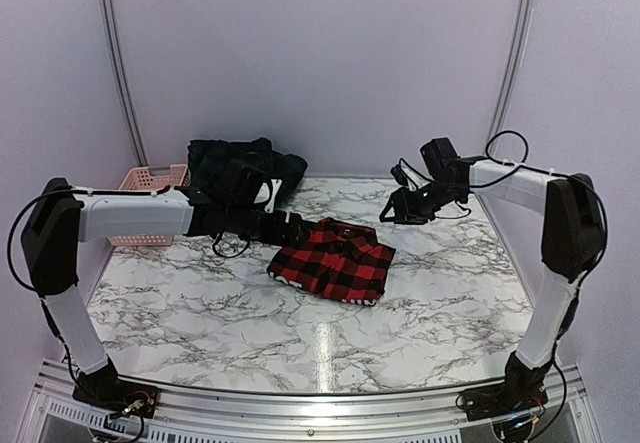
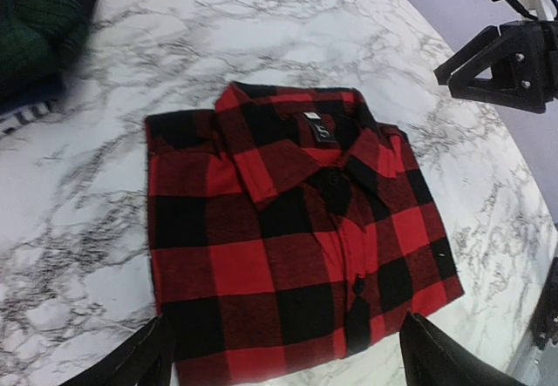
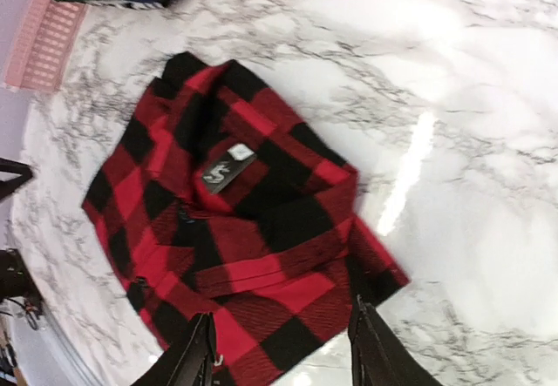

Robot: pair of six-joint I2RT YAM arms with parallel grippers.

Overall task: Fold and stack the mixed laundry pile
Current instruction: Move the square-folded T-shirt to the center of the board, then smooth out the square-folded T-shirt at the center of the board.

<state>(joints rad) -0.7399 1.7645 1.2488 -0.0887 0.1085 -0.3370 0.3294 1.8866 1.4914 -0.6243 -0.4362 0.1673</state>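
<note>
Lying folded with its collar up, the red-and-black checked shirt [image 1: 333,261] sat mid-table on the marble table [image 1: 250,313]. At its far left corner was the left gripper [image 1: 302,231], its fingers [image 2: 148,360] spread wide and holding nothing. To the right and farther back, the right gripper [image 1: 395,213] hung clear of the shirt, fingers [image 3: 196,355] partly apart and empty. The rest of the laundry pile [image 1: 245,168] lay at the far left beside a pink basket [image 1: 150,178].
</note>
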